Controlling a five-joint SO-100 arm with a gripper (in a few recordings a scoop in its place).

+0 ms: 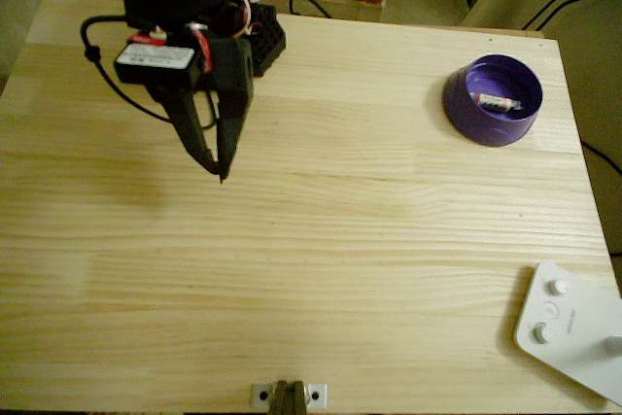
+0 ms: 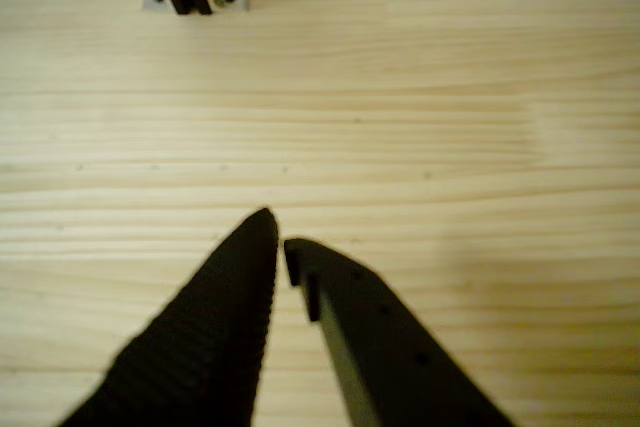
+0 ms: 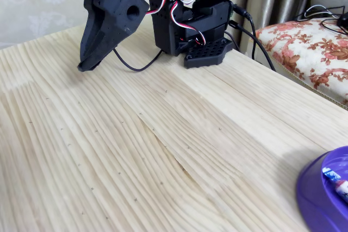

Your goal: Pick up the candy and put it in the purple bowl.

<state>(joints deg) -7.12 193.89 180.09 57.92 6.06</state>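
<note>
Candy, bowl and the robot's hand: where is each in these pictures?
Candy (image 1: 497,102): overhead view, middle of the wrapper, inside the bowl.
Bowl (image 1: 465,108): overhead view, left outer wall.
Hand (image 1: 218,171): overhead view, between its nearly touching black fingertips.

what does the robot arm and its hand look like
The arm is matte black plastic with red, white and black wires looped over its joints and a black cable trailing onto the table. A white label with a red strip sits near the wrist. The hand has two long, tapering black fingers; one has a ribbed surface.
</note>
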